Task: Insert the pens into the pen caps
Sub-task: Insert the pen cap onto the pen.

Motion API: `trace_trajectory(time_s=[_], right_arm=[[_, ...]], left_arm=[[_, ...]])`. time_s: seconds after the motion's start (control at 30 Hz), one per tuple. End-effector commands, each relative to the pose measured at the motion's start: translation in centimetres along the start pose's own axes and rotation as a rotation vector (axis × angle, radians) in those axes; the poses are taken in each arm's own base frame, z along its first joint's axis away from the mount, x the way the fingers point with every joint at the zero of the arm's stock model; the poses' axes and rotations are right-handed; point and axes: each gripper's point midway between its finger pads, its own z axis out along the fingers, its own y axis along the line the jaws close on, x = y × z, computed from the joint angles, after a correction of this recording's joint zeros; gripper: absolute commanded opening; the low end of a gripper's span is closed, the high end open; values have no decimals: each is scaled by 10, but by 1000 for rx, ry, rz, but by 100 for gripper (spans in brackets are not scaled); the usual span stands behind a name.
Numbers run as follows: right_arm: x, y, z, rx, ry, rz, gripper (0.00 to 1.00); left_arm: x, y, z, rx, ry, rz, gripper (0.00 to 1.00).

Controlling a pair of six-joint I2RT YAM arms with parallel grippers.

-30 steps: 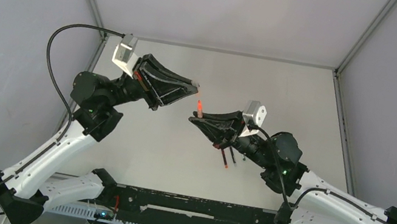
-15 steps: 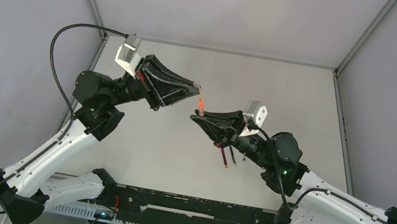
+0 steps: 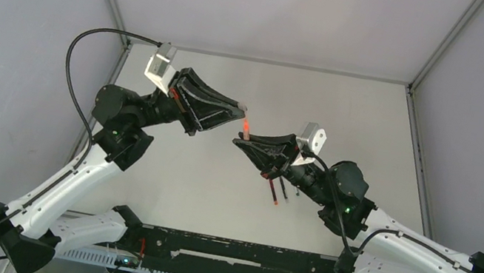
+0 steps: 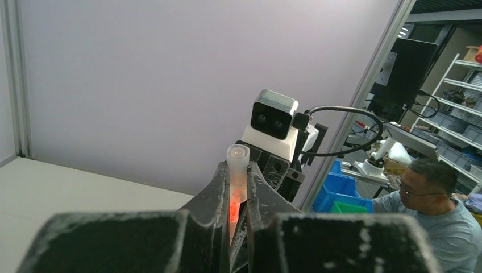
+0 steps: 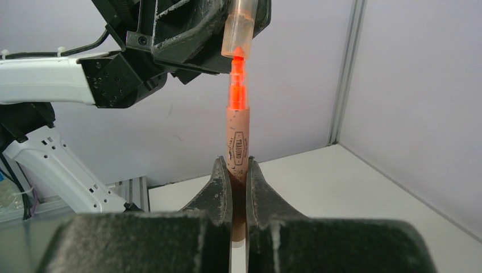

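A red pen is clenched in the right pincer, its tip just inside the mouth of the pale cap grasped by the left pincer at eleven o'clock; seating is judged unfinished. Three more pens lie on the bench at five o'clock, partly hidden beneath the arm; further caps cannot be seen.

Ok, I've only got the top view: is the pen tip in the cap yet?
Observer: Barely. In the right wrist view the pen's red tip sits right at the cap's mouth.
Operator: Lined up?
Observer: Looks so; pen and cap share one line there.
Operator: Cap held well?
Observer: Left wrist view shows the left gripper shut on it, its rim poking out beyond the jaws.
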Motion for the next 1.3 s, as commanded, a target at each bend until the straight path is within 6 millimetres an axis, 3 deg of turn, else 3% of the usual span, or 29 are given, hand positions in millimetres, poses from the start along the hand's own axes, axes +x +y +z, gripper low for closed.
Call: trace_trajectory(time_s=[0.0, 0.77, 1.0, 1.27], right_arm=[[-28, 1, 5, 1, -70, -14, 0], [-33, -15, 0, 85, -79, 8, 0], [-38, -27, -1, 141, -97, 48, 0], [-33, -28, 0, 144, -78, 51, 0]], left_arm=[[-27, -27, 4, 75, -42, 63, 0], [14, 7, -5, -53, 171, 131, 1], [29, 13, -8, -69, 212, 111, 14], [26, 18, -7, -102, 190, 107, 49]])
